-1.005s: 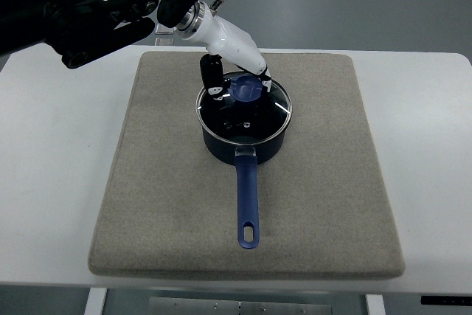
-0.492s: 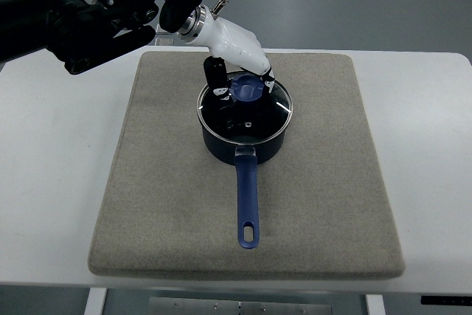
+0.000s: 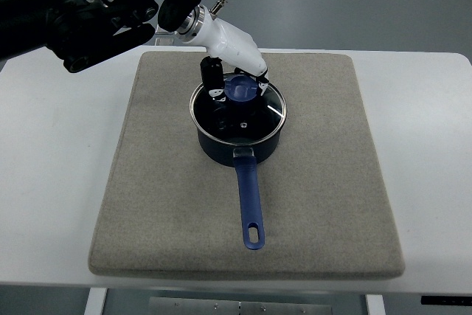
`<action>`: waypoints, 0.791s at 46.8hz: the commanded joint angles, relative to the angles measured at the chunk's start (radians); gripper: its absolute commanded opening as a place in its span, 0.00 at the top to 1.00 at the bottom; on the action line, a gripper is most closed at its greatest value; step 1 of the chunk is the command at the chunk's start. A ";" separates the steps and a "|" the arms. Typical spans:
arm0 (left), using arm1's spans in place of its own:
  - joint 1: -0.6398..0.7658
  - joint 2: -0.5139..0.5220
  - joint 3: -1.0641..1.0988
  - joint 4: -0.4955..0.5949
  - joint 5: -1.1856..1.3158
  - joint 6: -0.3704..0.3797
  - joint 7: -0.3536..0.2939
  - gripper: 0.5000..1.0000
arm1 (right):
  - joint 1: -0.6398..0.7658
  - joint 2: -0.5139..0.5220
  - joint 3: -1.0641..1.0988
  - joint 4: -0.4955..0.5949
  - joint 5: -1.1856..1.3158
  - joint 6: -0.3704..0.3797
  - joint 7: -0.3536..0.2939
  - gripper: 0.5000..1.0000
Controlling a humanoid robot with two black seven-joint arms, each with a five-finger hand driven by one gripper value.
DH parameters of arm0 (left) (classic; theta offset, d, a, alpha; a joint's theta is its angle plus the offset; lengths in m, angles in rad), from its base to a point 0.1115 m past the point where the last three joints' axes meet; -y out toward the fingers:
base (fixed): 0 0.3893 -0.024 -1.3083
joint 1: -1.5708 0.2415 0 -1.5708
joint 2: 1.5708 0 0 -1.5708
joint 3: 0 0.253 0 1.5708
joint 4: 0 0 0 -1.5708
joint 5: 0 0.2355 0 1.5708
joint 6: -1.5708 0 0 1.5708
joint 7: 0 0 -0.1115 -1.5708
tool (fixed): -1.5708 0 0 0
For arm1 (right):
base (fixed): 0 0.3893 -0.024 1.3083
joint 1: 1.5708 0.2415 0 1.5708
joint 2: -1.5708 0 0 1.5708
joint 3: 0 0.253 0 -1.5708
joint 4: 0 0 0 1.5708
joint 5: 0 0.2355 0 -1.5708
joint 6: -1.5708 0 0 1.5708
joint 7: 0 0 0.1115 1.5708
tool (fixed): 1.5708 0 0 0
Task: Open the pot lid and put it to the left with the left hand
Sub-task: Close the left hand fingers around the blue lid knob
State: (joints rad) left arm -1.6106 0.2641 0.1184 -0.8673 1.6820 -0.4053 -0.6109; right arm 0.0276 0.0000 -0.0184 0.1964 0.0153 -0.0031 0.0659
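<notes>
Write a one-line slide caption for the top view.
Left hand grips the blue knob of the glass lid on the blue saucepan, on a beige mat.

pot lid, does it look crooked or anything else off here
Not really. The lid sits roughly centred on the pot, with the left robot hand closed on its blue knob. The pot handle angles a little right. Nothing is spilled or damaged on the mat.
</notes>
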 commanded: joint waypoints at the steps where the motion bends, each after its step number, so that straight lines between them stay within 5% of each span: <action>1: 0.003 -0.003 -0.005 0.001 -0.005 0.002 0.000 1.00 | 0.000 0.000 0.000 0.000 0.000 0.000 0.000 0.17; 37: -0.003 -0.017 -0.013 0.004 -0.002 0.034 0.000 1.00 | 0.000 0.000 0.000 0.000 0.000 0.000 0.000 0.17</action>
State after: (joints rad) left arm -1.6114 0.2457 0.1072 -0.8646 1.6816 -0.3723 -0.6109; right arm 0.0276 0.0000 -0.0184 0.1963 0.0153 -0.0031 0.0659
